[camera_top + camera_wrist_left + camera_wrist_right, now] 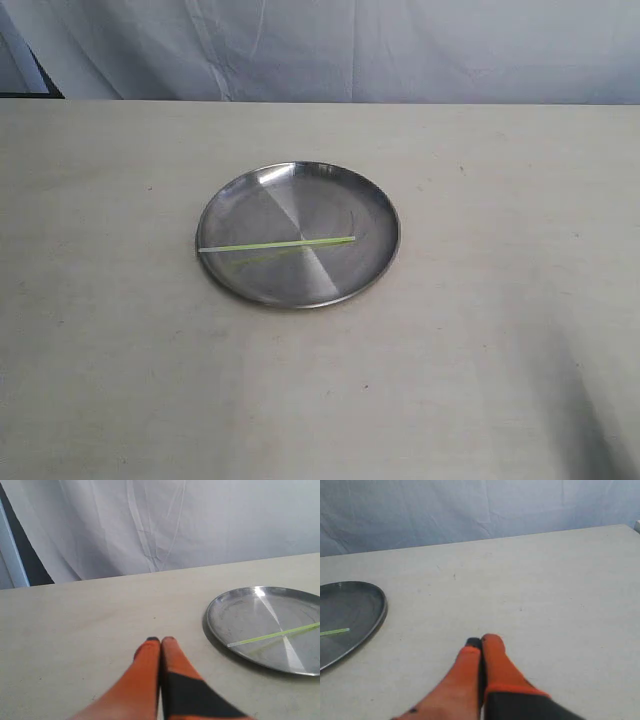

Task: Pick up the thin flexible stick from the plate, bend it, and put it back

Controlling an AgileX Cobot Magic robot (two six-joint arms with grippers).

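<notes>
Our left gripper (160,640) and right gripper (481,640) hover empty, orange jaws pressed together, near the steel plate (330,200). A thin yellow-green stick (277,244) lies straight across it; we judge so slim a rod could slip when pinched.

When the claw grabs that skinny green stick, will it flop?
The stick looks very thin, so it probably bends easily and weighs little. Lying on the smooth shiny plate, it may slide or roll when nudged.

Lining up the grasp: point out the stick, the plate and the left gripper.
thin flexible stick (277,245), exterior view, middle of rod.
plate (300,200), exterior view, bare surface.
left gripper (160,640), left wrist view, between its fingertips.
</notes>
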